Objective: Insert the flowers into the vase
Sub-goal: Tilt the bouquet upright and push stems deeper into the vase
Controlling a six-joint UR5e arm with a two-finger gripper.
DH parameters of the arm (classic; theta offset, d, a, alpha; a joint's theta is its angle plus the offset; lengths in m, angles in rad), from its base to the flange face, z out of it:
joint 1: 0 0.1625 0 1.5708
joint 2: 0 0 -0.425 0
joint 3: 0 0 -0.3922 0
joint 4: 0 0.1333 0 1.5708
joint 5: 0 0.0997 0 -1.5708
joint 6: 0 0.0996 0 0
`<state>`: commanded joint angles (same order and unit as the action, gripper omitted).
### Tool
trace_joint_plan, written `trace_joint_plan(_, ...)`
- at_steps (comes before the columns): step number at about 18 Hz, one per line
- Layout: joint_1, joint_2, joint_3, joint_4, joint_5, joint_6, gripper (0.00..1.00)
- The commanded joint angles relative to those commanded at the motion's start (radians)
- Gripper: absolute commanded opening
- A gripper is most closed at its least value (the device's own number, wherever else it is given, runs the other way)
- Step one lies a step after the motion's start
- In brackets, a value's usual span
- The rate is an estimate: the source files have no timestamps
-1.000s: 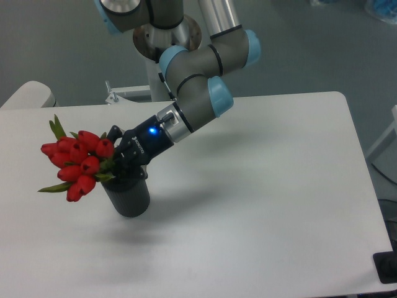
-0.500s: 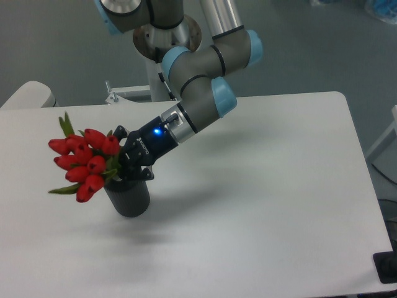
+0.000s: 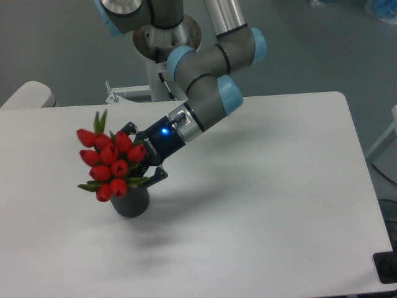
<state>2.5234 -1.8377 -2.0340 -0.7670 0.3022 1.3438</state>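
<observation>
Grey arm segments with pale blue joint caps are seen reaching down from the base at the top of the view, bent at the elbow and angled low toward the left, so that the wrist (a small blue light is lit on it) points at the flowers (image 3: 111,163). The pincer (image 3: 141,162) is held tilted, close over the vase (image 3: 131,200), and its dark fingers (image 3: 156,177) are seen on either side of the bunch's lower part, opening around the flowers; the stems themselves are hidden behind the buds and the fingers. The red buds are leaning to the left above the vase's mouth, with a green leaf sticking up at the top and another out to the left. Whether the stems reach inside the vase cannot be told, since the mouth is covered by the bunch. The vase stands upright on the white desk (image 3: 260,205), left of centre.
</observation>
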Motion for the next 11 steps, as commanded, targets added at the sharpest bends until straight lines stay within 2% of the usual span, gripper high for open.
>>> trace_joint_plan(1,0.002,0.003,-0.002,0.0,0.005,0.0,0.99)
trace_joint_plan(7,0.011,0.018,-0.025,-0.002,0.014,0.0,1.0)
trace_joint_plan(11,0.017,0.038,-0.04,-0.002,0.072,0.018,1.0)
